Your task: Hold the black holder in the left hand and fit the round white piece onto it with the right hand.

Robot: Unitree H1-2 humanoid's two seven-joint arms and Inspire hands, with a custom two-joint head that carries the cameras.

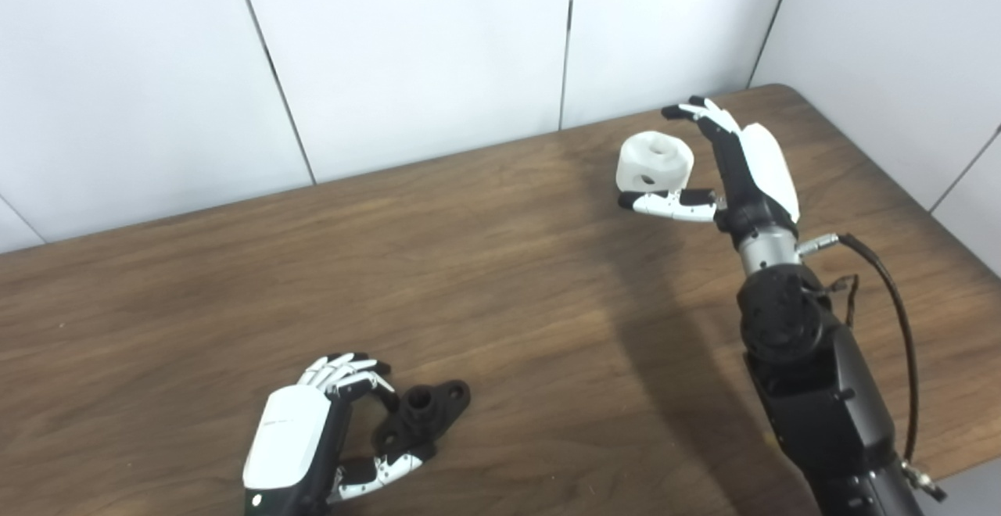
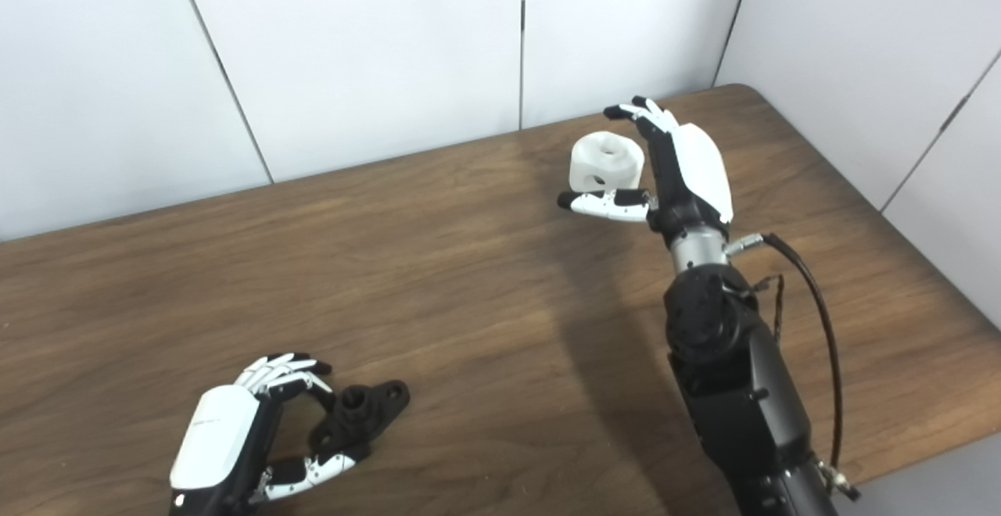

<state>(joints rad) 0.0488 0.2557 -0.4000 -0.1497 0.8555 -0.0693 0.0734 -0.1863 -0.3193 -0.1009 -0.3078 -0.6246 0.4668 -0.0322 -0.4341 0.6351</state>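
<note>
left robot hand: near edge of desk, fingers curled around black holder lying on the wood | right robot hand: far right, spread beside round white piece, thumb under it; grip unclear

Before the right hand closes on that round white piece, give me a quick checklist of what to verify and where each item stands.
1. Right hand open beside the round white plastic piece, thumb in front: ok.
2. White piece actually gripped: not ok, fingers apart.
3. White piece resting on the brown wooden table or already lifted: cannot tell.
4. Left hand at the black flanged holder, fingers curled beside it: ok.
5. Holder firmly held or lifted: cannot tell.
6. Holder's socket facing up: ok.
</note>
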